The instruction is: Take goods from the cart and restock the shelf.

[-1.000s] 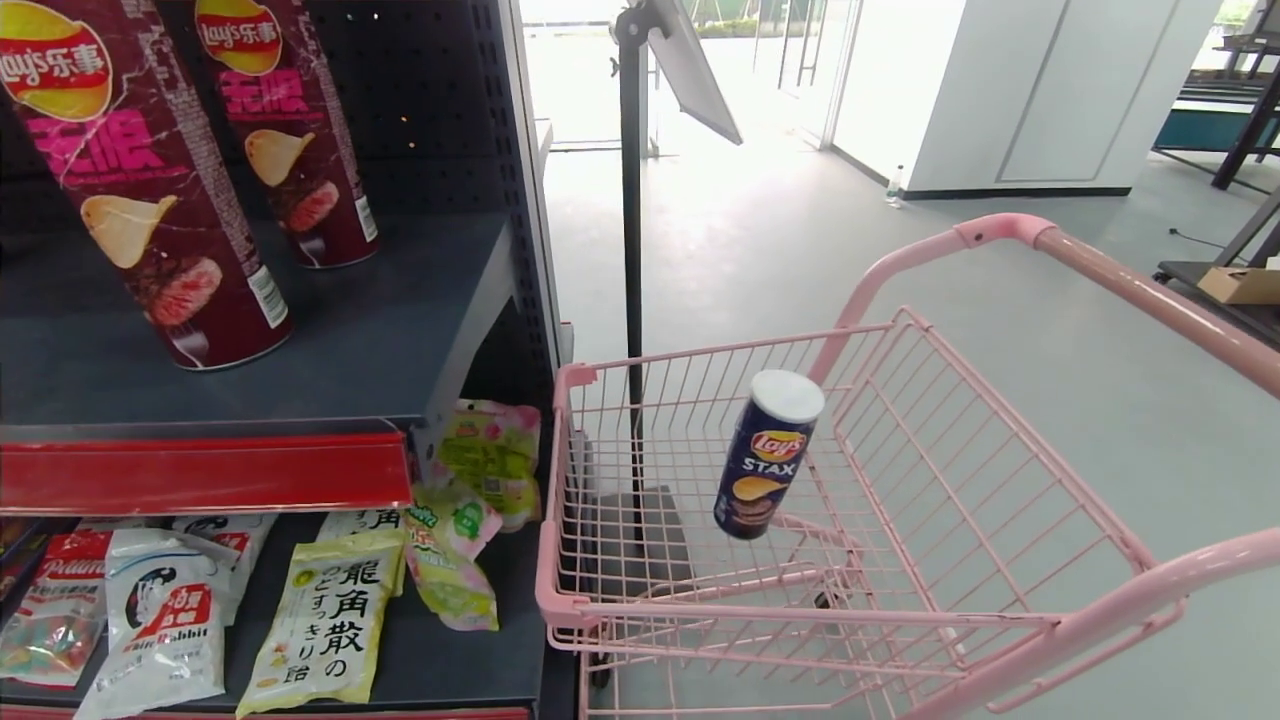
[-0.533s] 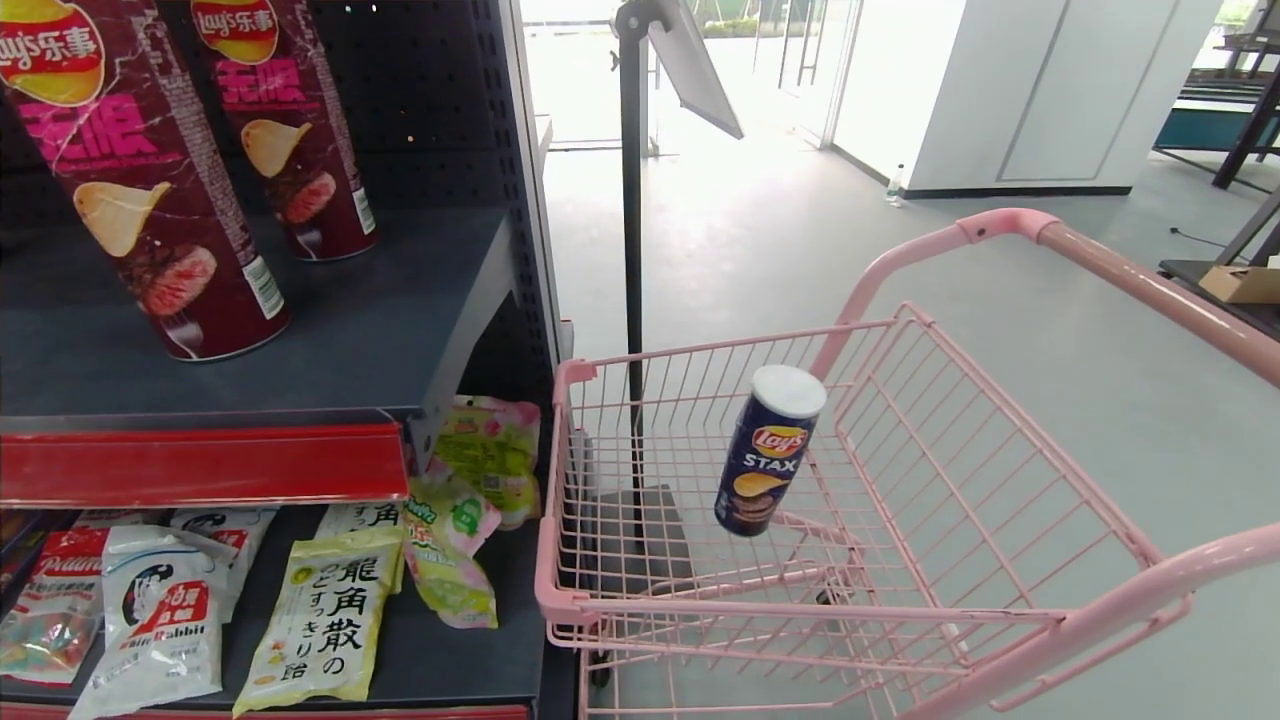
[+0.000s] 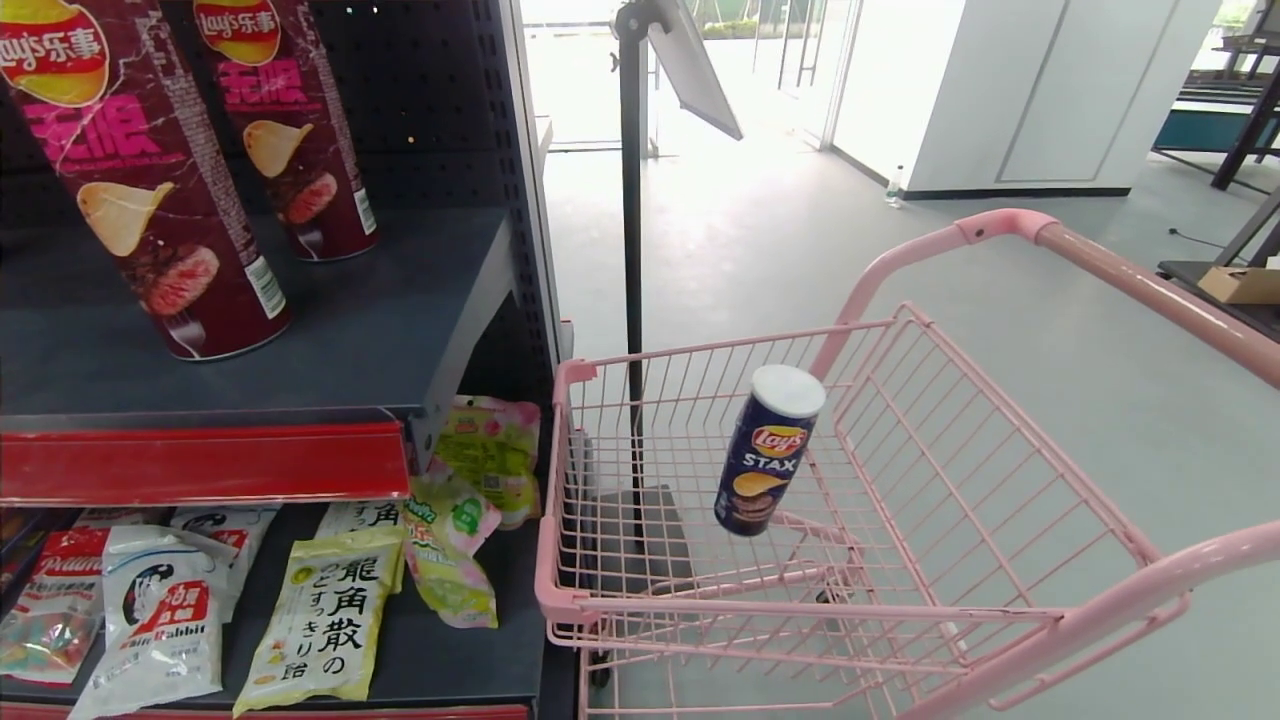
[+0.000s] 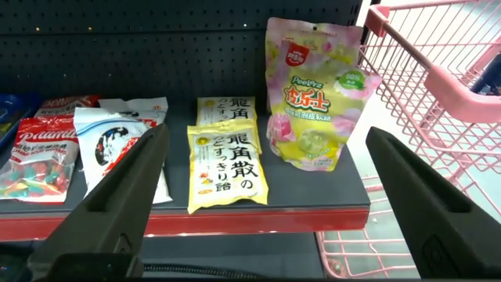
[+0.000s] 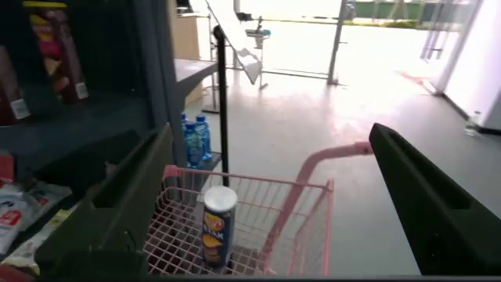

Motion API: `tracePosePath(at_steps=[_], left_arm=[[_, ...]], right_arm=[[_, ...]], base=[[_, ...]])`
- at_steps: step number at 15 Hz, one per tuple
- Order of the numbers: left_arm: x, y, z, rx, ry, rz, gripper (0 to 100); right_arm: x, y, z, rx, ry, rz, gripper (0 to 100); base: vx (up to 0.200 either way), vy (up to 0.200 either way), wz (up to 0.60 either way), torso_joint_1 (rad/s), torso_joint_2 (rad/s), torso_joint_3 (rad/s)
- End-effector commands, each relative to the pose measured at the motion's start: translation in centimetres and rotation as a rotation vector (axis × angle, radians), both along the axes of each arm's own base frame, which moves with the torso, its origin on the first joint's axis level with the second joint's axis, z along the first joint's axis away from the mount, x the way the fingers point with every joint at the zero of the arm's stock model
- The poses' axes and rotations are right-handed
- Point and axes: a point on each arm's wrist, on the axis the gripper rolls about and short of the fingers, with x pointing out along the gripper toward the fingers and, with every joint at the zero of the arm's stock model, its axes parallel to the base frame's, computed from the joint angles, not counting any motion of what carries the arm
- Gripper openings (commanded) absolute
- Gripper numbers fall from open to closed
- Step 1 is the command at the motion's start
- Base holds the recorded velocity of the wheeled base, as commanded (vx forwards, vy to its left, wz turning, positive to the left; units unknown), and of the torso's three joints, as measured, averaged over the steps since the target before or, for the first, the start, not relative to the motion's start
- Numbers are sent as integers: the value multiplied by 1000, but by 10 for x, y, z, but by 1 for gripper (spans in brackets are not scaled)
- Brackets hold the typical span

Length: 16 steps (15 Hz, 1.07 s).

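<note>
**Both grippers open wide; chip can standing in the cart**

The left gripper (image 4: 266,133) is held with its two dark fingers spread wide, and nothing is gripped between them. It is placed in front of the lower shelf board (image 4: 313,205), facing the snack bags that lie there. The right gripper (image 5: 270,129) is spread wide as well and holds nothing. It is held high and well apart from the pink cart (image 3: 548,590), which is seen from above.

The chip can (image 3: 768,452), dark blue with a white lid, is found inside the wire basket of the cart. It stands on its base with the lid up. The cart is parked just beside the end of the shelf unit.

On the lower board a yellow bag (image 4: 227,168), a white bag (image 4: 117,149) and a red bag (image 4: 35,153) are laid flat side by side. A pink and green bag (image 4: 313,94) is stood against the pegboard back, at the end near the cart.

On the upper shelf board (image 3: 380,330) a tall maroon can (image 3: 150,200) is placed upright, and a second maroon can (image 3: 300,140) stands behind it. A red price strip (image 3: 200,465) is fixed along the front edge of this board. A black pole (image 3: 630,250) is seen on the floor behind the cart.
</note>
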Motion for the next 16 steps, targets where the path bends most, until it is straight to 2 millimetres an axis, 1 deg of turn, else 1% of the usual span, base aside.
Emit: tracePosePath(at_steps=[1,3,5,6,7,9,10,11,12,13,14,16], left_arm=[[0,0,0,0,1,1,100],[0,0,0,0,1,1,100],[0,0,0,0,1,1,100],[0,0,0,0,1,-1,100],[0,0,0,0,1,1,100],[0,0,0,0,1,1,100],[0,0,0,0,1,1,100],[0,0,0,0,1,1,100],[0,0,0,0,1,1,100],[0,0,0,0,1,1,100],[0,0,0,0,1,1,100],[0,0,0,0,1,1,100]], right_arm=[[151,22,39,-169,147,330,100],[190,9,2,-315,196,463,100],[222,1,-41,-422,225,599,100],[226,0,-49,-435,239,616,100],[240,0,-70,-460,278,670,100],[253,2,-96,-456,352,736,100],[255,4,-100,-451,372,751,100],[257,19,-115,-437,439,831,100],[261,28,-124,-436,462,869,100],[264,33,-129,-438,473,890,100],[273,40,-137,-434,498,919,100],[285,54,-147,-440,520,959,100]], base=[[0,0,0,0,0,0],[0,0,0,0,0,0],[0,0,0,0,0,0],[0,0,0,0,0,0],[0,0,0,0,0,0],[0,0,0,0,0,0],[0,0,0,0,0,0],[0,0,0,0,0,0],[0,0,0,0,0,0],[0,0,0,0,0,0],[0,0,0,0,0,0],[0,0,0,0,0,0]])
